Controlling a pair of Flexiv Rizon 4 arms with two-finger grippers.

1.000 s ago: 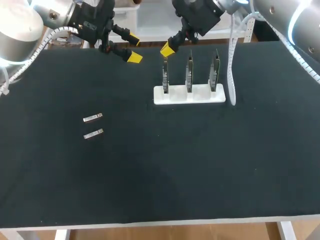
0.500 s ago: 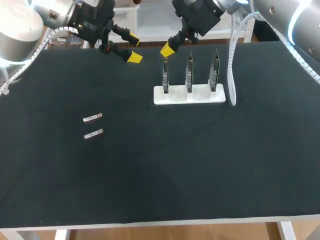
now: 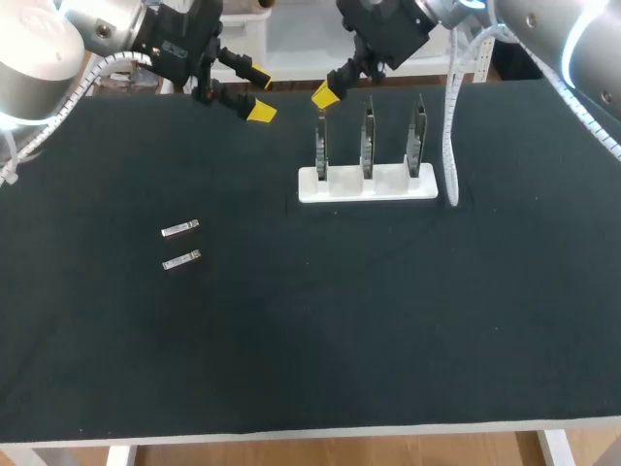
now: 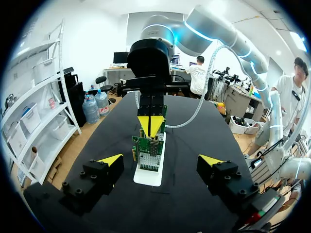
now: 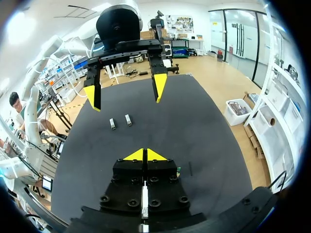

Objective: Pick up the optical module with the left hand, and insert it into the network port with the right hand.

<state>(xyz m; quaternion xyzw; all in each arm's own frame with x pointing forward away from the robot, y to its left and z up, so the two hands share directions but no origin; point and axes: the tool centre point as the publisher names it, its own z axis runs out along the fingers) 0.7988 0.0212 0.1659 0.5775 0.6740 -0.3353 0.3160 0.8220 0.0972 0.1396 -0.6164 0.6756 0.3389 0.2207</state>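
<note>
The left claw (image 3: 260,94) hovers open. The right claw (image 3: 325,96) is closed, tips together, above the white card rack (image 3: 367,184). Two small silver optical modules (image 3: 180,229) lie on the black surface (image 3: 340,320).

A: The surface (image 3: 291,340)?
B: Matt black, softly napped like felt.
A: The small pieces?
B: Far optical module (image 3: 180,229) and near optical module (image 3: 181,260): bare metal, bright, smooth.
A: The holder (image 3: 340,189)?
B: Smooth white plastic, by the look; its circuit boards (image 4: 149,154) are green laminate with shiny metal edges.
A: The right arm (image 3: 548,29)?
B: Glossy silver shell.
</note>
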